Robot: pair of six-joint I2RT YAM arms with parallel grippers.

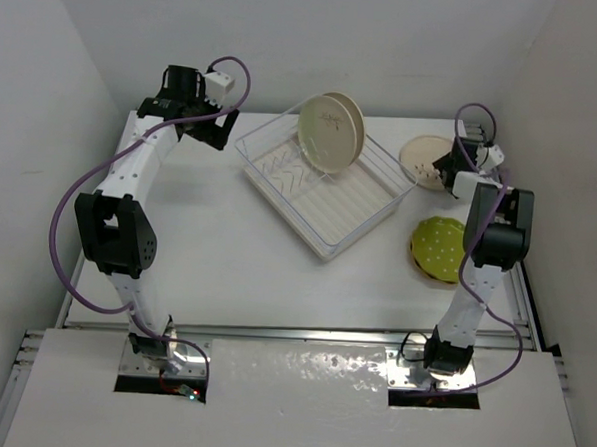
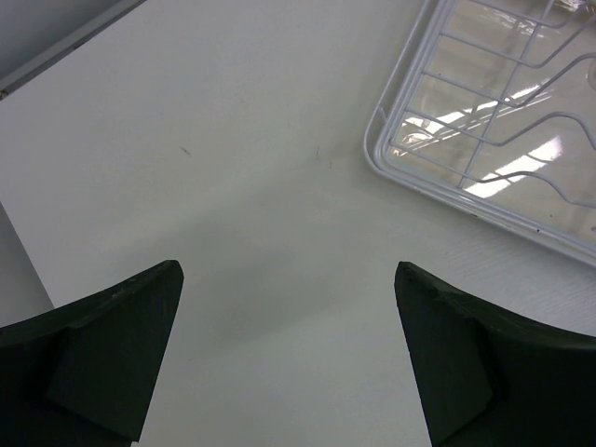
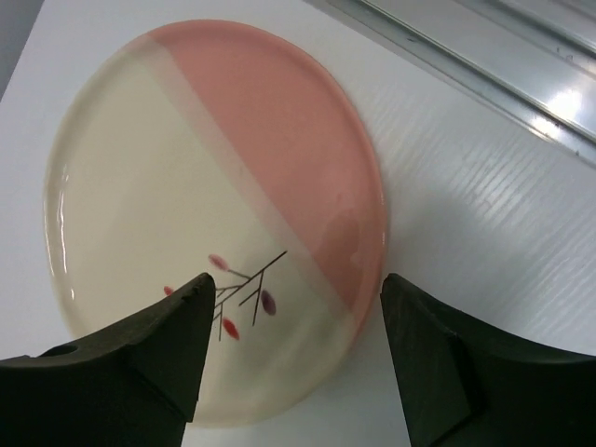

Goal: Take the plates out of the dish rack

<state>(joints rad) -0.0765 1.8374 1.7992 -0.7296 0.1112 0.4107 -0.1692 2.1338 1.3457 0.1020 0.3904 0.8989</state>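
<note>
The task looks about half done. Two round plates lie flat on the white counter at the right: a cream-and-pink ceramic plate and, nearer the arm bases, a yellow-green plate with white dots. The right pincer hangs over the pink one, jaws apart, gripping nothing. Two pale beige plates stand upright in the white wire-rimmed dish rack, not yet unloaded. The left pincer hovers wide apart beside the rack's corner.
</note>
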